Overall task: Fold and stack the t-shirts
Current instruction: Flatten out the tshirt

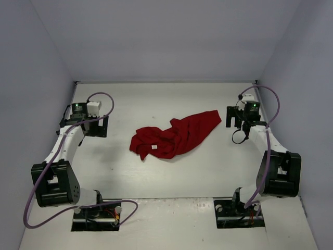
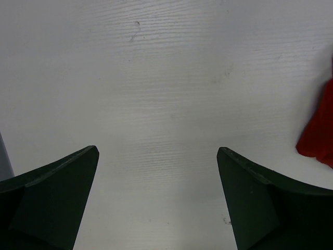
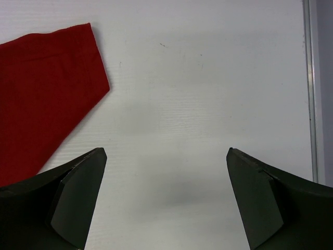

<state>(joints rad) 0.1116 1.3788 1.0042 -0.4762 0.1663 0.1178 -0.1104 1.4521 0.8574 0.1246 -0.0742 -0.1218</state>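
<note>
Left gripper [image 2: 157, 151]: two dark fingers [image 2: 57, 198] spread wide, nothing between them but bare white table [image 2: 156, 78].
Right gripper [image 3: 166, 151]: dark fingers likewise wide apart, nothing between them, over bare table. A metal edge strip [image 3: 311, 88] runs along the table's right side.

T-shirt [image 1: 177, 136], one, dark red, plain cloth.
- Place: mid-table, between the two grippers, nearer the right one, touching neither.
- Long axis: diagonal, from near-left to far-right. The near-left end is bunched and rumpled; the far-right end lies flatter and ends in a squared corner pointing toward the right gripper.
- Condition: unfolded, crumpled, creased throughout.
- Neck tag [image 1: 154, 147]: small, white, showing on the near-left bunched part.
- Not made out: neck opening, and which parts are sleeves or hem, lost in the folds.
- Cut off: in the left wrist view only a red sliver at the right frame edge. In the right wrist view a flat hemmed corner, cropped by the left frame edge and partly behind the left finger.

Purple cables [image 1: 31, 203], looping along both arms.
</note>
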